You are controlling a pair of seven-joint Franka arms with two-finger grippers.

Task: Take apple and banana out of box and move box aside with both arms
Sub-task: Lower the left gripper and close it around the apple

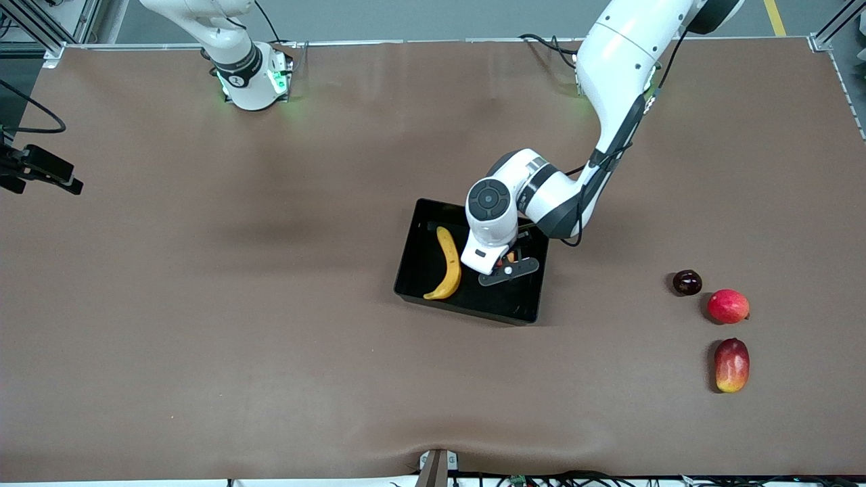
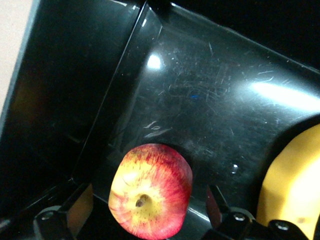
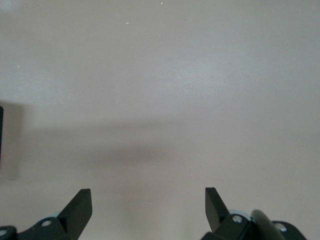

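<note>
The black box [image 1: 411, 251] lies at the table's middle. In it, on the side toward the right arm's end, rests the curved yellow banana [image 1: 448, 264]. My left gripper [image 1: 509, 265] reaches down into the box beside the banana. In the left wrist view the red, yellow-streaked apple [image 2: 150, 197] sits on the box floor [image 2: 200, 90] between the open fingers [image 2: 80, 207], with a gap on each side, and the banana [image 2: 292, 185] shows at the edge. My right gripper [image 3: 148, 200] is open over bare table, with nothing in it, and that arm waits.
Toward the left arm's end of the table lie a dark maroon round fruit [image 1: 687, 282], a round red fruit [image 1: 728, 306] and an oblong red-yellow mango [image 1: 731, 365], the mango nearest the front camera. The right arm's base [image 1: 250, 74] stands at the table's edge.
</note>
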